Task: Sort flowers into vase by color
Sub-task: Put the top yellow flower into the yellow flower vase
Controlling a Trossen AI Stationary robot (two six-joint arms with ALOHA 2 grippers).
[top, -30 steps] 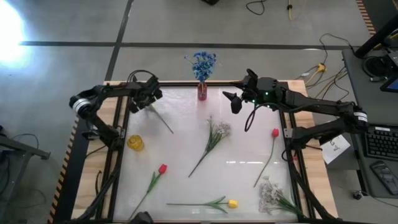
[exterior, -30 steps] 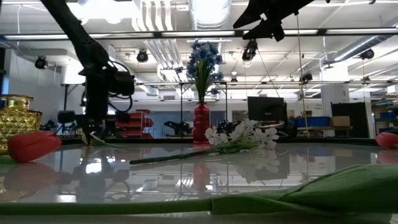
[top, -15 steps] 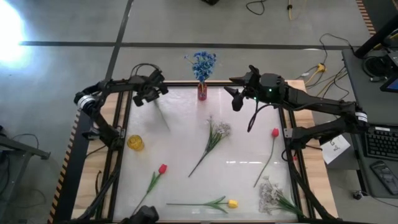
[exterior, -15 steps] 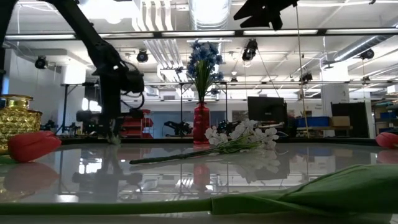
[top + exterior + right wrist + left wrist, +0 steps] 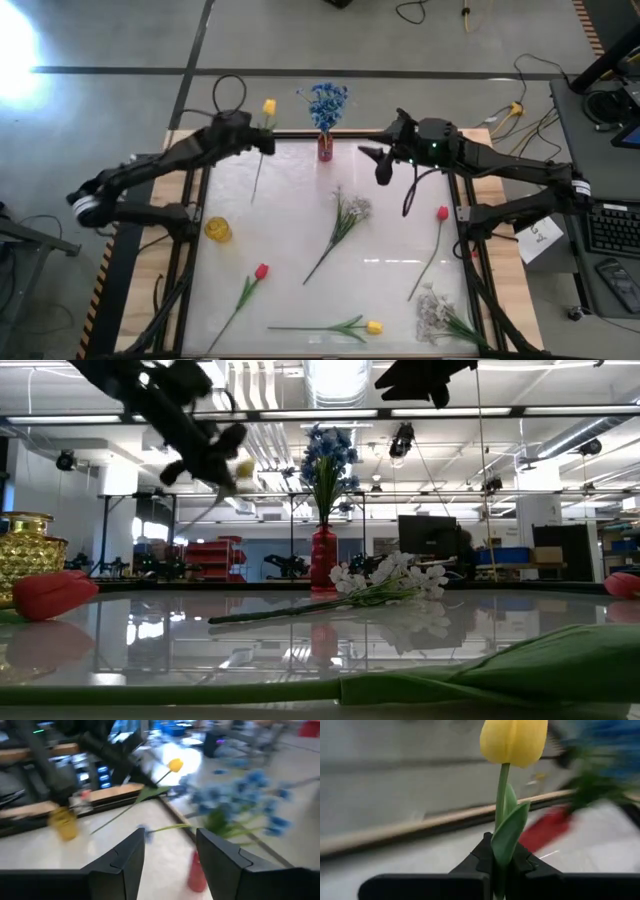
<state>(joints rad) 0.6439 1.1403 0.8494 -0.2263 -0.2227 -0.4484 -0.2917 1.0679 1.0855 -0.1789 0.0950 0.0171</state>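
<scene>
Left tool (image 5: pixel 262 140), closed on a yellow tulip's (image 5: pixel 268 107) stem, has lifted it clear of the tabletop (image 5: pixel 300 220); a carry to the yellow vase (image 5: pixel 218 229), below and beside it, likely follows. Right tool (image 5: pixel 381 165), fingers apart and empty, hovers beside the red vase (image 5: pixel 325 148) of blue flowers (image 5: pixel 325 100).

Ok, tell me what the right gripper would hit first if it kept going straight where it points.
Likely the blue flowers in the red vase: the right gripper points at them in its wrist view, though depth is hard to judge.
</scene>
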